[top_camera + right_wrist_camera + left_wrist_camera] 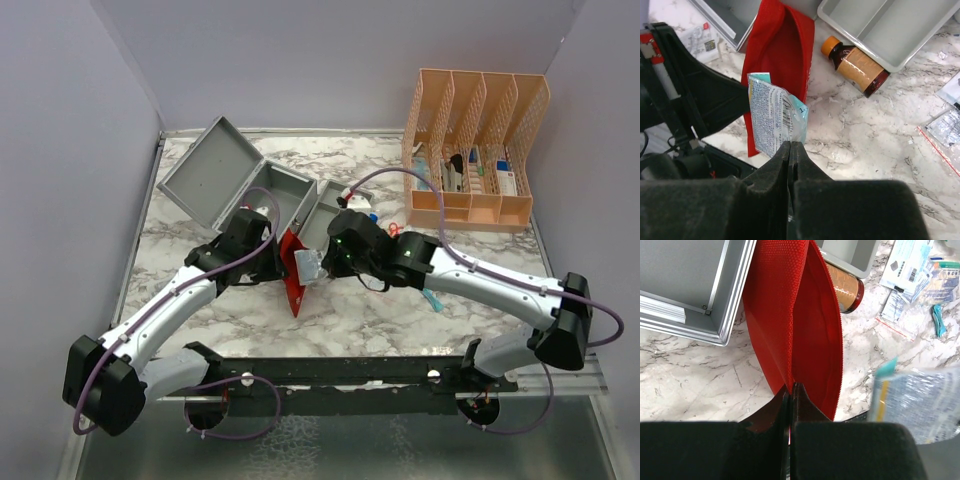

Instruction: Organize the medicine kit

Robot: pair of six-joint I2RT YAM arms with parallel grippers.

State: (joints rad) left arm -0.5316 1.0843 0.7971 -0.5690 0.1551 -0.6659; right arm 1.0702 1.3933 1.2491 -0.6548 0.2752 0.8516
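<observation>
The medicine kit [215, 175] lies open at the back left, its lid tipped back; a corner of it [685, 285] shows in the left wrist view. Its grey inner tray [885, 25] sits beside it on the table. A red pouch [795, 315] stands on edge with its zip open. My left gripper [791, 386] is shut on the pouch's upper edge. My right gripper [790, 144] is shut on a white and teal sachet [772, 117], held just beside the pouch's mouth [785, 50]. A brown bottle [855, 62] with an orange cap lies against the tray.
A peach slotted organizer [475, 150] holding boxes stands at the back right. Loose packets [912, 270] and a clear zip bag [947, 127] lie on the marble to the right of the tray. The left arm [680, 100] is close on the right gripper's left.
</observation>
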